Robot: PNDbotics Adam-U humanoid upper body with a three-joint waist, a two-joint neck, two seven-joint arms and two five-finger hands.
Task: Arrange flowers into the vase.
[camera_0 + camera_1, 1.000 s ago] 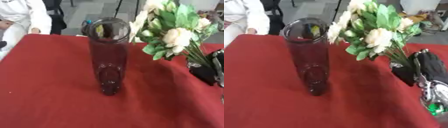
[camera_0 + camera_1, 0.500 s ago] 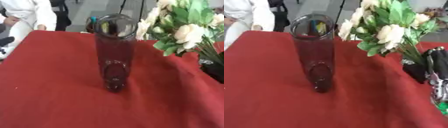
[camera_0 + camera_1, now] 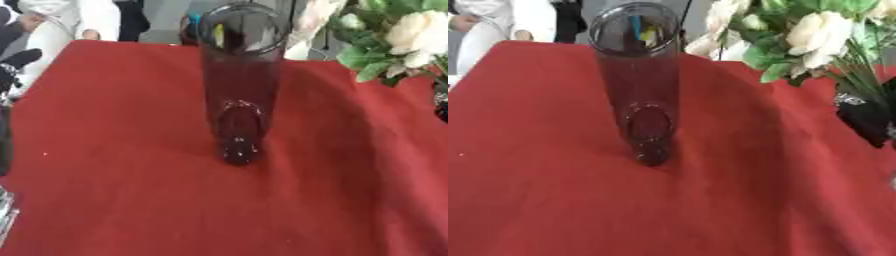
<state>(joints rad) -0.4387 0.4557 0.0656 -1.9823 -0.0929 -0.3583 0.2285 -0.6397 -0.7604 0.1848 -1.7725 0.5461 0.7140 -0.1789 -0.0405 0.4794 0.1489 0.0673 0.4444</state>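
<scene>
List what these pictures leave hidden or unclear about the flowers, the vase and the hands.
- Flowers: cut off by the top and right edges in both views.
- Right hand: only a dark part at the right eye view's right edge; stems cover it, grip unclear.
- Left hand: dark shape at the left eye view's edge, fingers unreadable.
- Vase: base blurred, contents uncertain.

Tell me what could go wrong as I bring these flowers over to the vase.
1. The tall, narrow dark-tinted glass vase stands free on the red tablecloth; a sideways knock from the stems could tip it.
2. The bunch of cream flowers with green leaves looks wider than the vase mouth, so stems may snag on the rim.
3. The right hand is barely in view, so its hold is hard to check.
</scene>
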